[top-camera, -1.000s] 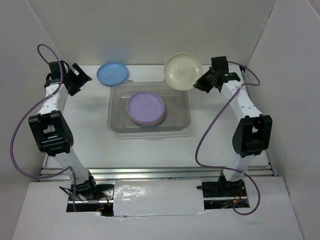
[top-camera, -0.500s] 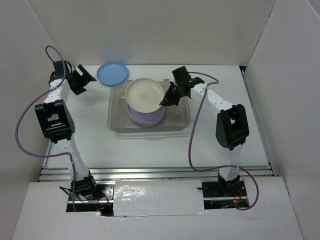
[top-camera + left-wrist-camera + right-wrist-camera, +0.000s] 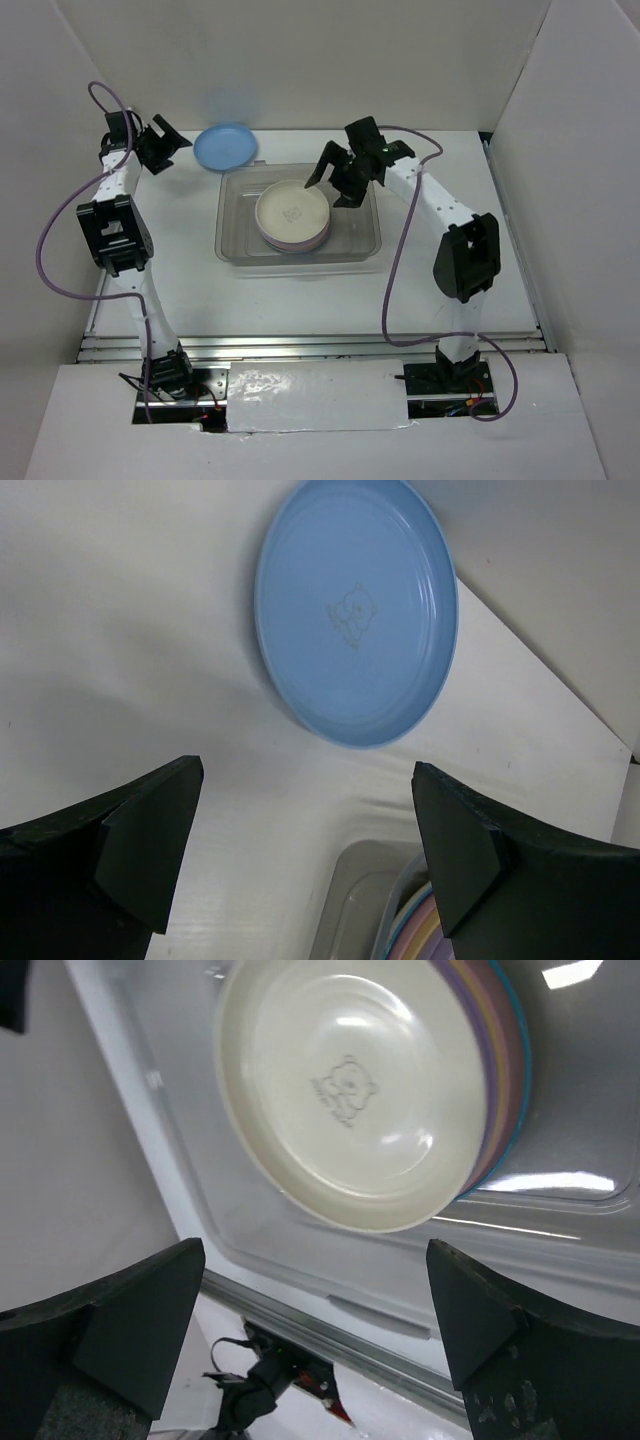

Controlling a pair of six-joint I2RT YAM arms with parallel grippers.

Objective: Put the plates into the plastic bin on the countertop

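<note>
1. White and matte, the countertop (image 3: pixel 180 270) is closed in by plain white walls (image 3: pixel 300 60), with a metal rail (image 3: pixel 300 345) along its 6 o'clock edge.
2. The plastic bin (image 3: pixel 365 238) sits at the middle of the countertop. It is clear with a grey tint, has rounded corners and a rim, and its long sides run from 9 to 3 o'clock.
3. A stack (image 3: pixel 497 1070) of plates lies flat near the bin's centre. Lavender, yellow-orange and pink rims show at its side.
4. The cream plate (image 3: pixel 292 208) tops the stack, face up. It is round, shallow and glossy, with a small embossed figure at its centre.
5. The blue plate (image 3: pixel 225 146) lies flat on the countertop outside the bin, at the bin's 11 o'clock and close to the far wall. It is clear of the bin's rim and bears the same embossed figure.
6. The left gripper (image 3: pixel 170 145) hangs just beside the blue plate, at its 9 o'clock. Its jaws are spread wide with nothing between them.
7. The right gripper (image 3: pixel 336 177) hovers over the bin at the stack's 2 o'clock. Its jaws are spread wide and empty, and its fingers (image 3: pixel 130 1320) are clear of the cream plate.
</note>
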